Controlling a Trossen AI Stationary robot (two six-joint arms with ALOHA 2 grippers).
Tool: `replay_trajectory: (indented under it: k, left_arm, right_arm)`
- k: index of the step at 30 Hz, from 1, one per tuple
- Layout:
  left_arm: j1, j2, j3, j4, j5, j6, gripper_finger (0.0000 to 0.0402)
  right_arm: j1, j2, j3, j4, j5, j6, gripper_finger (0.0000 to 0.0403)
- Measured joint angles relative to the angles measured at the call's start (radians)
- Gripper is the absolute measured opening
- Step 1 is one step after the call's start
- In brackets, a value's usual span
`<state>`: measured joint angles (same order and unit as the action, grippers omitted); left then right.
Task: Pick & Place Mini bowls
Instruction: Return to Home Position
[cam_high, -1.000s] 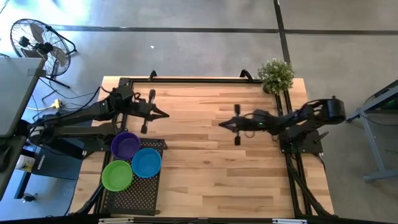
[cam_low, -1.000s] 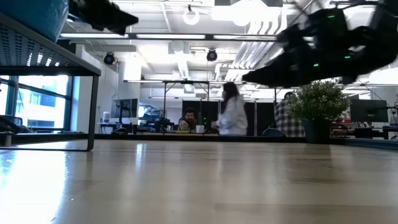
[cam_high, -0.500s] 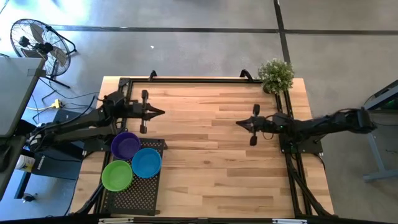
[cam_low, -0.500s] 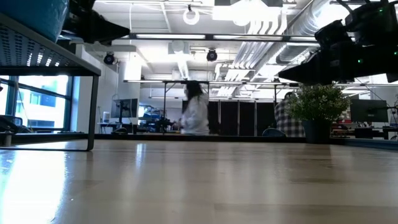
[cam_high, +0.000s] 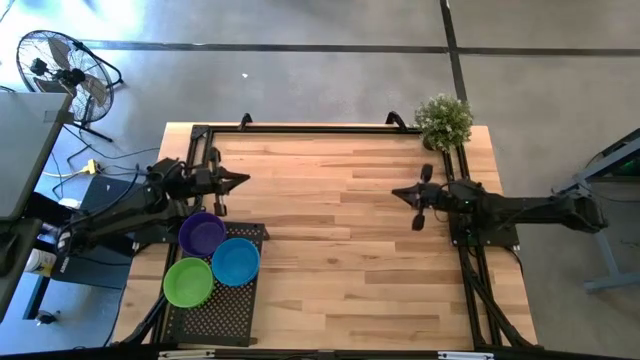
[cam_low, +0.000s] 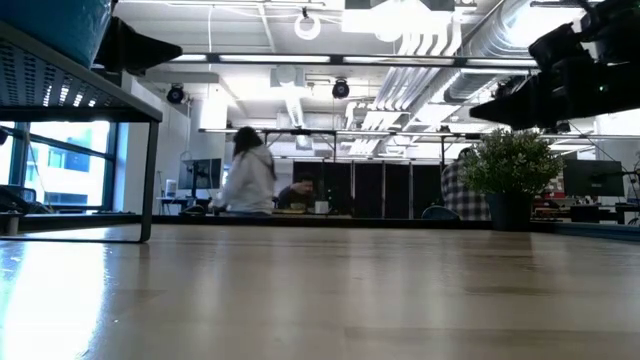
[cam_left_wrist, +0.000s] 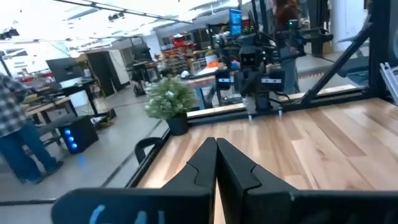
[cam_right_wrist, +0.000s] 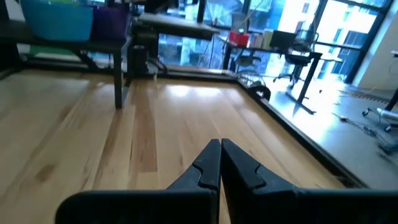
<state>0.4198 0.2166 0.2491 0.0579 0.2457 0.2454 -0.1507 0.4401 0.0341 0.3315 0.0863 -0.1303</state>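
Along the tabletop's (cam_high: 330, 260) left edge, the mini bowls rest on a raised perforated shelf (cam_high: 225, 305), grouped by colour: purple bowls (cam_high: 202, 234), blue bowls (cam_high: 236, 261), green bowls (cam_high: 188, 281). They appear nested, so each colour takes a single spot. Left claw (cam_high: 243, 179) hovers just beside the shelf. Right claw (cam_high: 396, 192) hangs toward the opposite edge, not far from a potted plant (cam_high: 444, 120). Both are pinched together on nothing and point inward, a parked pose suggesting the sorting is done.
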Motion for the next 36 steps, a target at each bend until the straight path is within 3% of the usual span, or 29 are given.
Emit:
replay_trajectory:
  k: [11,16,24,29,36]
  left_arm:
    - [0.000,-0.188,-0.018,-0.145,-0.099,-0.116,0.0001]
    - [-0.001,-0.210,-0.102,-0.065,-0.122,-0.197,0.0001]
    - [-0.001,-0.210,-0.230,0.069,-0.253,-0.213,0.0001]
    - [-0.001,-0.209,-0.232,0.048,-0.259,-0.199,0.0001]
    - [-0.001,-0.210,-0.234,-0.025,-0.280,-0.198,0.0001]
  right_arm:
    - [-0.046,-0.278,0.000,-0.221,-0.014,0.022,0.0000]
    - [-0.046,-0.356,0.000,-0.235,-0.014,0.021,0.0000]
    - [-0.046,-0.423,0.000,-0.286,-0.006,0.048,0.0000]
    - [-0.046,-0.438,0.000,-0.358,0.022,0.091,0.0000]
    - [-0.046,-0.434,-0.024,-0.295,0.020,0.077,0.0000]
